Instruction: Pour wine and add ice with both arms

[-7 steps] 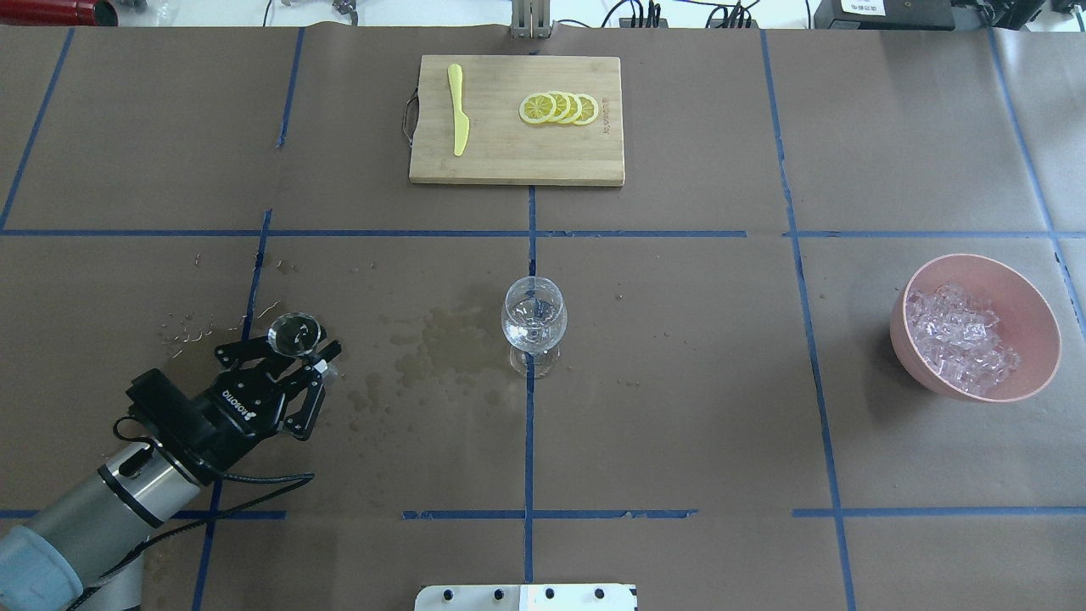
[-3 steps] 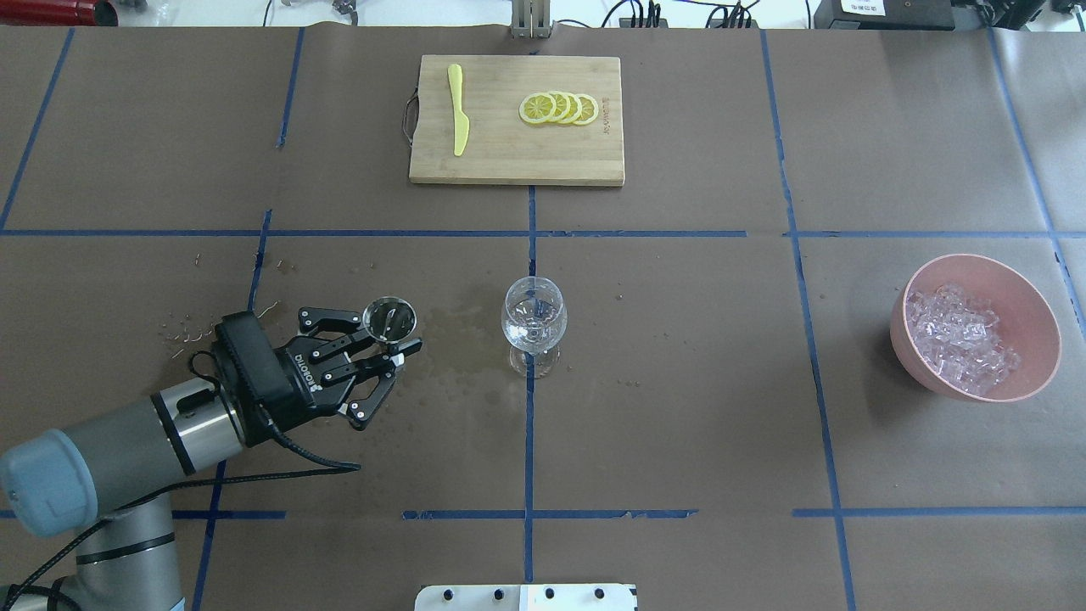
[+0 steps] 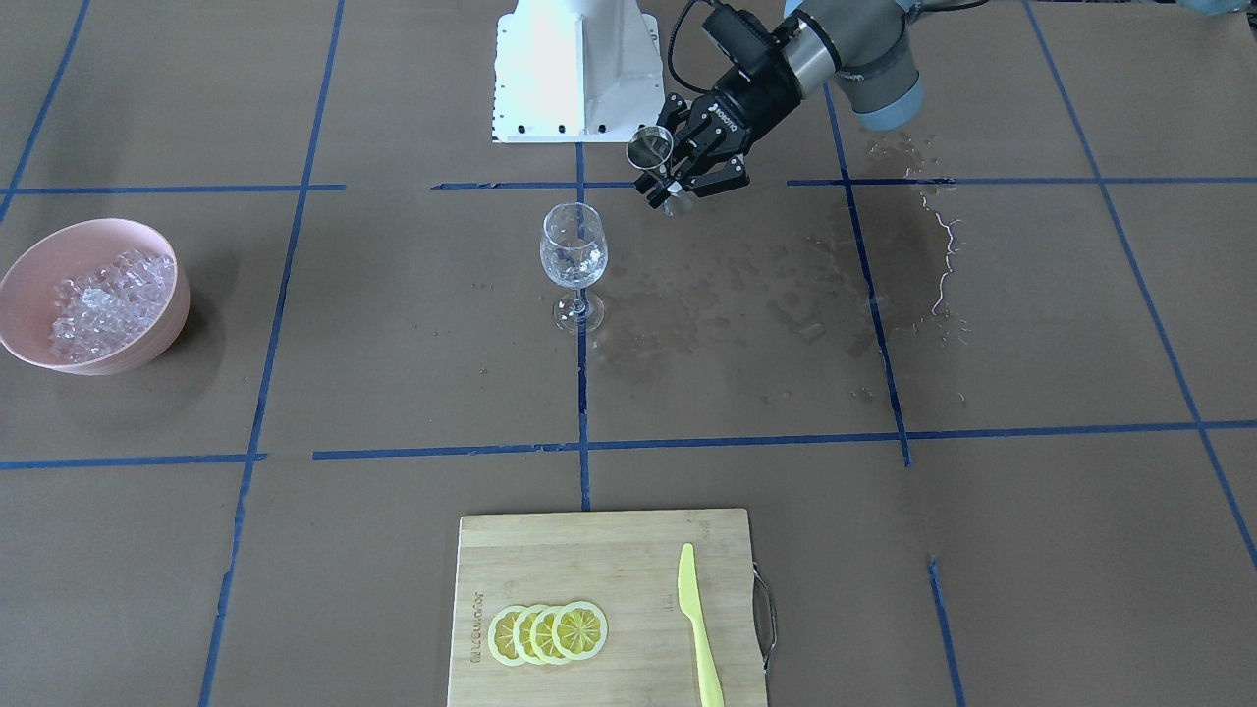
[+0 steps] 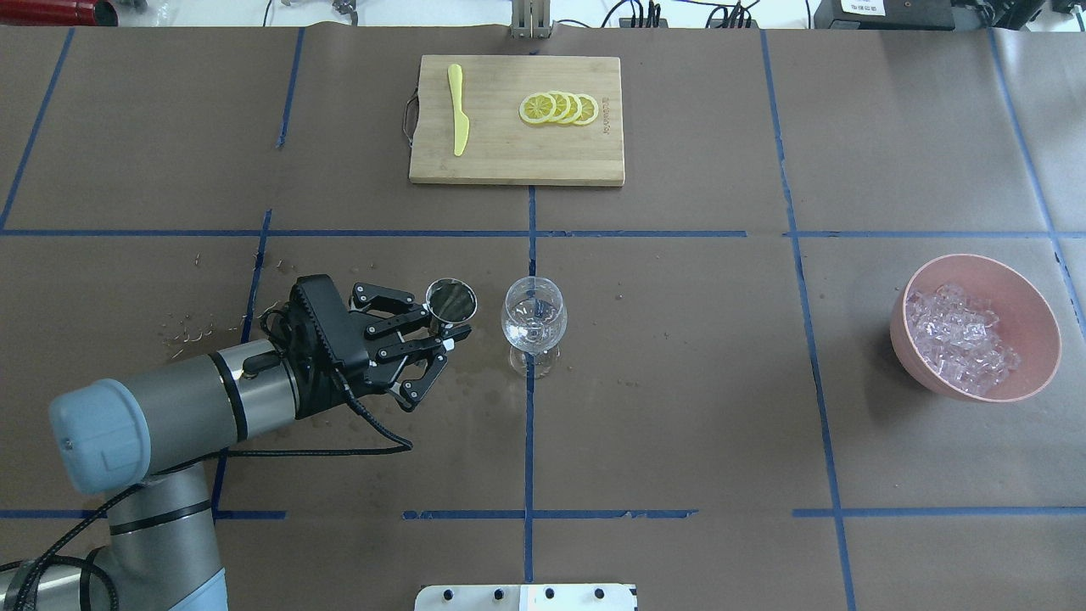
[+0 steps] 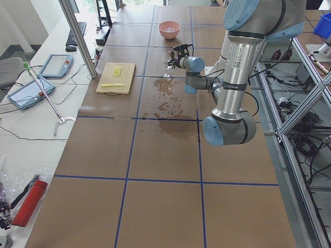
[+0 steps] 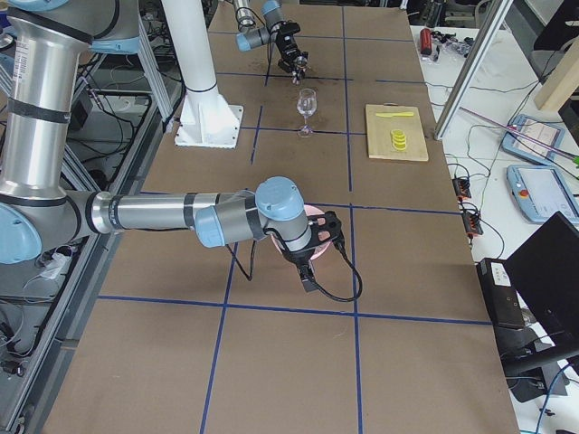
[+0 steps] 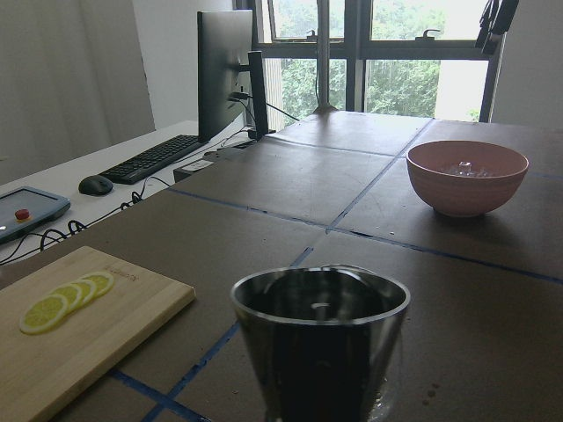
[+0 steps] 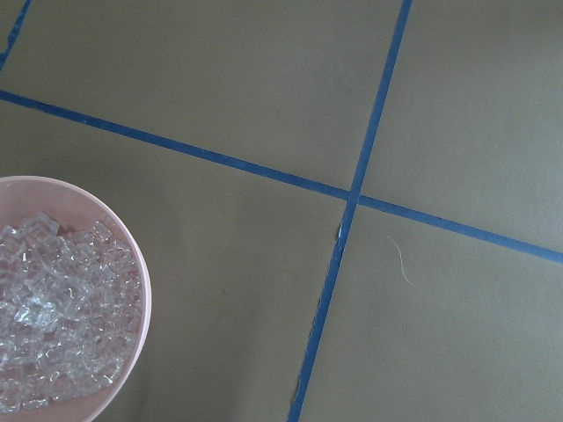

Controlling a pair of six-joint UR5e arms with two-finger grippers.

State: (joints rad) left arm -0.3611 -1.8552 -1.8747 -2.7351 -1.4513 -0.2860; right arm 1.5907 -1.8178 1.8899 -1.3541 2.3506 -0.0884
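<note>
My left gripper is shut on a small metal cup and holds it upright just left of the clear wine glass, above the table. The cup fills the bottom of the left wrist view; its inside looks dark. In the front view the gripper and cup are behind and to the right of the glass. The ice lies in a pink bowl at the right. My right gripper hangs by that bowl; I cannot tell if it is open. The right wrist view shows ice.
A bamboo cutting board at the far middle carries lemon slices and a yellow knife. Wet patches darken the paper on my left side. The white robot base stands at the near edge.
My left arm has swung to the right with the metal cup, from the wet patch at the left to just beside the wine glass. The glass and bowl have not moved.
</note>
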